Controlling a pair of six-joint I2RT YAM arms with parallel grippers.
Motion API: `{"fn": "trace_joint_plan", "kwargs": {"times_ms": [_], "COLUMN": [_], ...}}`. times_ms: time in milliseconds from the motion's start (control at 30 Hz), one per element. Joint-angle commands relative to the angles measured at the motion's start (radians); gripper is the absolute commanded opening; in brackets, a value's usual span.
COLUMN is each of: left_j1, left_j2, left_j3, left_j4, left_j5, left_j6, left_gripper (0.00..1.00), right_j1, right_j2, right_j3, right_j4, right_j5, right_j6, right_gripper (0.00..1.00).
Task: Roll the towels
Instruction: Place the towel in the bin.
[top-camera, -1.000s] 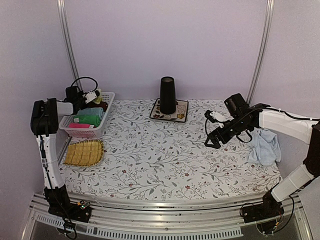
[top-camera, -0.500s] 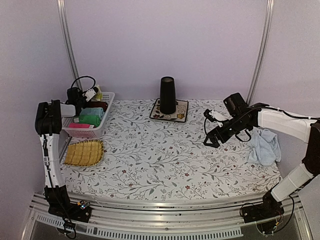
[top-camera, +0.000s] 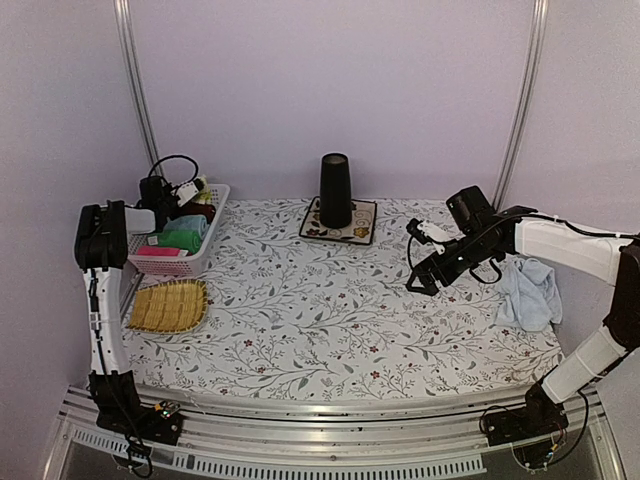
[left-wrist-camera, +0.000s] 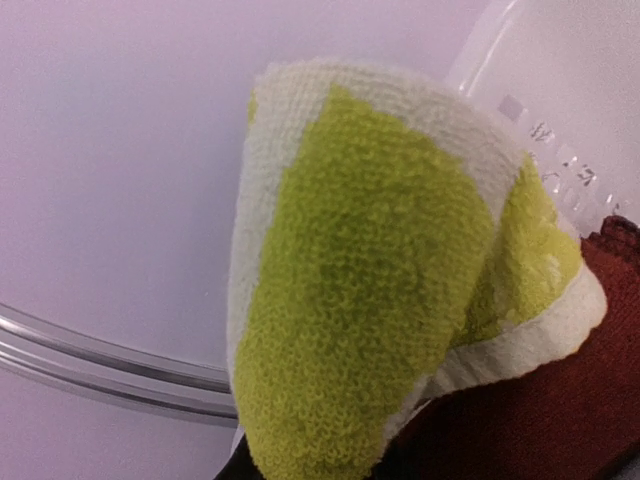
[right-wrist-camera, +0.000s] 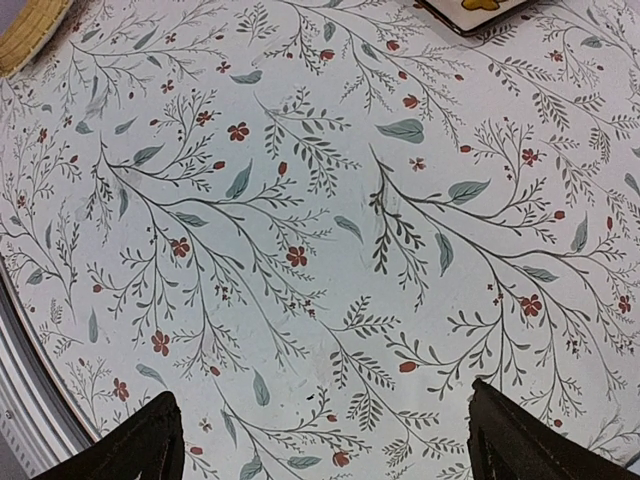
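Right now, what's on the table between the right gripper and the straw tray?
Nothing but bare flowered tablecloth between the right gripper and the straw tray. The top view shows it; the right wrist view agrees.

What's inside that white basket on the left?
In the basket: a teal cloth, a green cloth, something pink, a dark red cloth. The left gripper, holding the yellow-green towel, hides the back corner; anything underneath is covered.

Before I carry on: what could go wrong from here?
The left gripper holds the yellow-green towel above the basket; it could slip and fall in, or drag the dark red cloth along. The blue towel lies crumpled at the right edge of the table; the open right gripper might nudge it off.
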Motion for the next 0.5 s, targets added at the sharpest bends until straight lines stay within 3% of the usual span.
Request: {"fn": "trace_joint_plan", "kwargs": {"times_ms": [0,467], "left_j1": [-0.006,0.007], "left_j2": [0.015,-0.075], "left_j3": [-0.013,-0.002], "left_j4": [-0.085,-0.402], "left_j5": [0.017,0.078], "left_j6": [0.095,0.155], "left_gripper": [0.00,0.00], "right_j1": [0.003,0.004], "right_j2": [-0.013,0.000], "right_j3": [0.004,0.058], "right_j4": [0.022,0.004], "right_j5": [-0.021,-0.052], "right_j6": [0.000,0.006], "right_gripper": [0.99,0.99]}}
